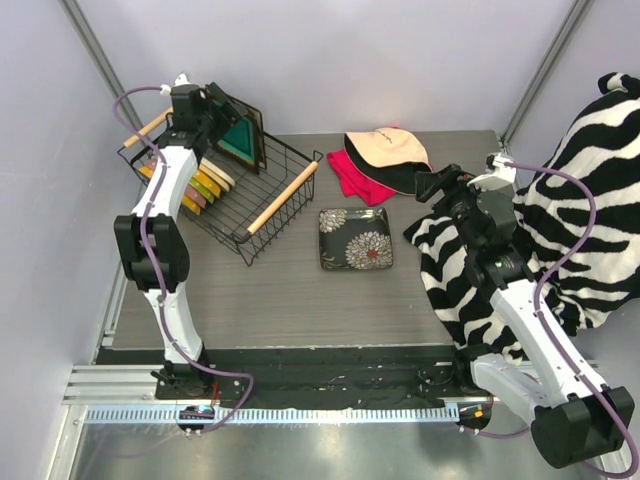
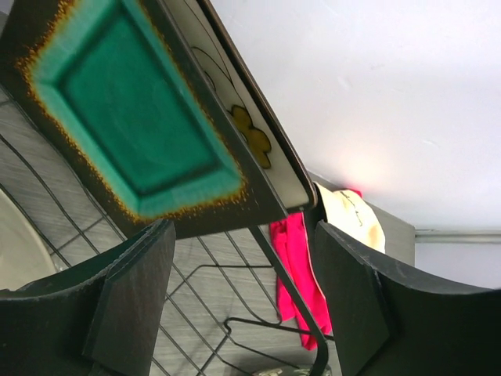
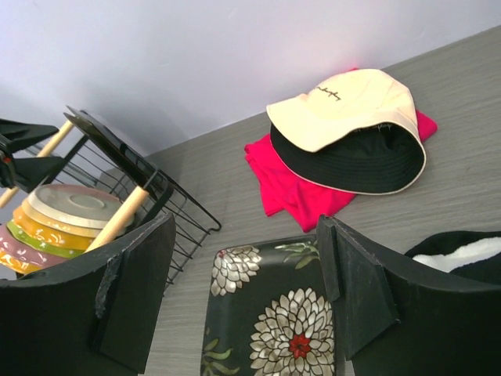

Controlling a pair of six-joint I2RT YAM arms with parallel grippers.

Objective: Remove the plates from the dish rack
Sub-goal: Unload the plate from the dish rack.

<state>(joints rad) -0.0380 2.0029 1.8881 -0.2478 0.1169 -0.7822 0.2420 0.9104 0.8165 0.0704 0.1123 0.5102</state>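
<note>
The green-centred square plate [image 2: 133,117] leans in the dish rack [image 1: 270,215], back-left on the counter [image 1: 280,300], with a cream flowered plate [image 2: 262,145] behind it. It is probably stiff, slick, chippable ceramic (pinch its dark rim). The left fingers [image 2: 133,290] straddle its upper corner, open; the right fingers [image 3: 133,290] are spread and empty. The cap [image 3: 344,110] has lettering too small to read.

cream cap [image 3: 352,110], small dark script, illegible

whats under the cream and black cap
A bright pink cloth lies under the cream and black fabric cap, sticking out toward the black wire dish rack. The part of the cloth beneath the cap, and anything else there, is covered.
</note>
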